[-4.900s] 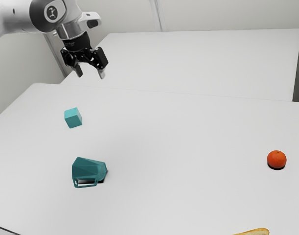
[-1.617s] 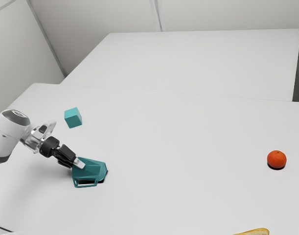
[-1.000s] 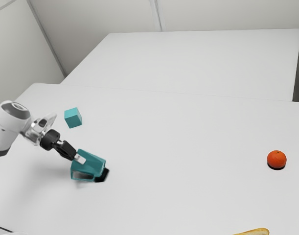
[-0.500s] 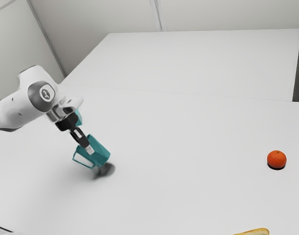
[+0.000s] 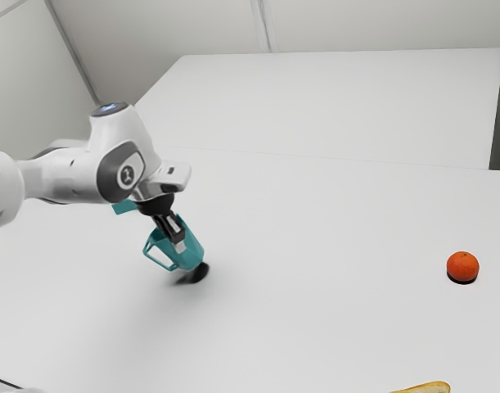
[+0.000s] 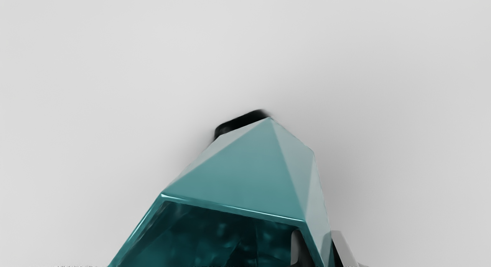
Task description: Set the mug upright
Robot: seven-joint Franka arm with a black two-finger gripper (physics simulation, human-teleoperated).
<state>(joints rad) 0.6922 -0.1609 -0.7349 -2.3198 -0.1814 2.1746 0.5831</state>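
In the exterior view my gripper (image 5: pixel 180 245) is shut on the wall of the teal mug (image 5: pixel 193 252). The mug hangs tilted over its shadow, its open end up by the hand, its base lower and toward the exterior view's right. Its handle (image 5: pixel 158 253) faces the exterior view's left. In the wrist view the gripper (image 6: pixel 319 246) pinches the wall of the mug (image 6: pixel 245 171), one finger inside the opening and the other outside. The far part of the base is hidden there.
A teal cube (image 5: pixel 123 208) is partly hidden behind the arm. On the white table (image 5: pixel 315 246), an orange (image 5: pixel 462 266) lies toward the exterior view's right, and a yellow item (image 5: pixel 430 387) shows at the near edge.
Having closed on the lying mug, my gripper has raised it off the table and tipped its base downward. Over the last half second, hand and mug moved toward the exterior view's right.
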